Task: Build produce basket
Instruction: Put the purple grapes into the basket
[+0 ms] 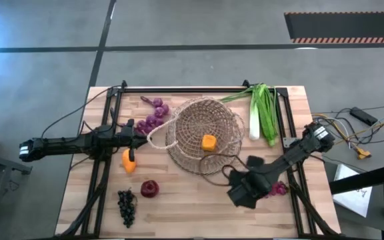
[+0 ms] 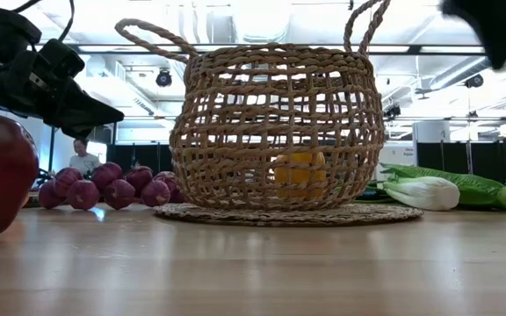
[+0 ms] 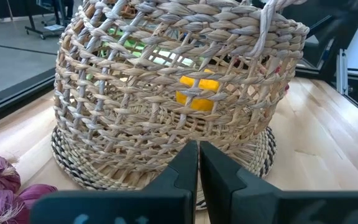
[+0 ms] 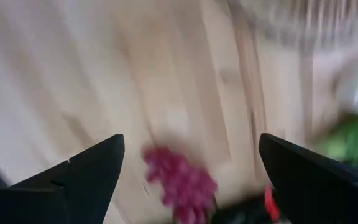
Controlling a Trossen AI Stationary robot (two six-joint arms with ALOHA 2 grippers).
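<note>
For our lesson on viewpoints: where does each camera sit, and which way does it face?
High: overhead, looking down on both arms and the basket.
Low: table height, facing the basket.
Left wrist: behind the shut left claw, facing the basket.
Right wrist: above the open right claw, looking at a purple bunch.
Three views share the orange fruit.

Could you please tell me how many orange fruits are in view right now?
2: one orange fruit inside the basket, one orange fruit on the table just under the left gripper. Others may be hidden.

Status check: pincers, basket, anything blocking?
Left pincer shut, empty, facing the basket. Right pincer open above a pink grape bunch. One orange fruit in the basket. Nothing blocking.
</note>
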